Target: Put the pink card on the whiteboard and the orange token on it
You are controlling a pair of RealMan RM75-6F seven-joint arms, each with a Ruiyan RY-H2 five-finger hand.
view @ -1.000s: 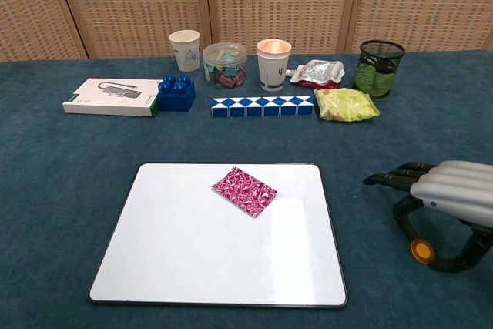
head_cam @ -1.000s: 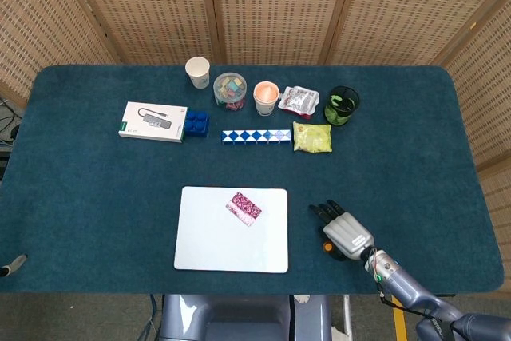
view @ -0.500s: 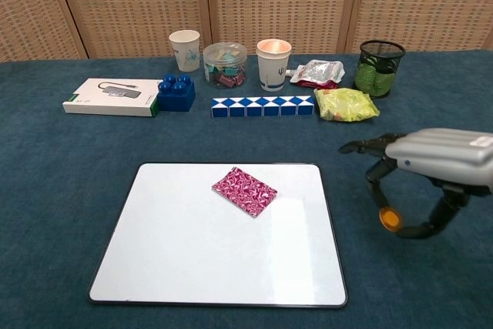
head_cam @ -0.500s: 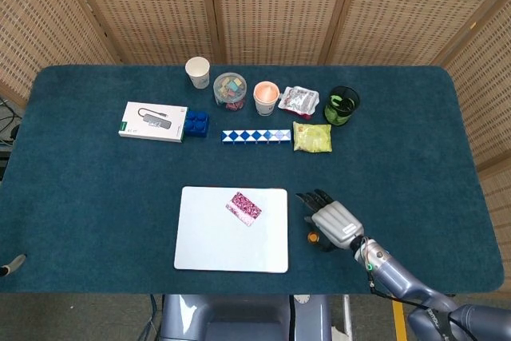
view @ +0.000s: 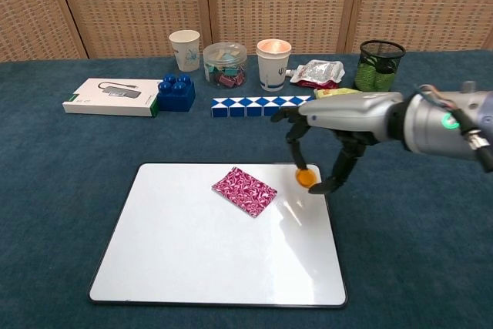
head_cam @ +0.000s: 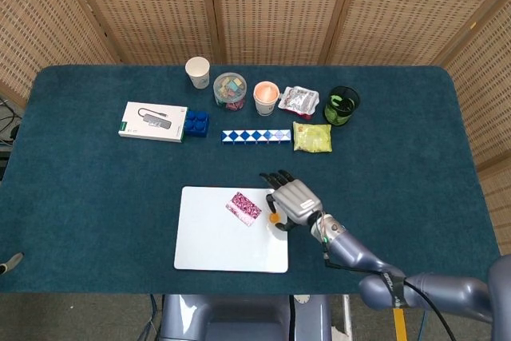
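Now, head view: your right hand (head_cam: 291, 197) is pinching the orange token (head_cam: 274, 216) over the whiteboard (head_cam: 207, 241), beside the pink card (head_cam: 244, 208).
Chest view: token is hanging above the whiteboard's right edge; left hand is showing nowhere.

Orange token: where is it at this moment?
The orange token is pinched in the right robot hand above the whiteboard's right edge, just right of the pink card.

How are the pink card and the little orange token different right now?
The pink card is a flat patterned rectangle lying on the whiteboard; the orange token is a small plain round piece. The card lies free, while the token is pinched in the right robot hand over the board's right edge. Both are at the whiteboard.
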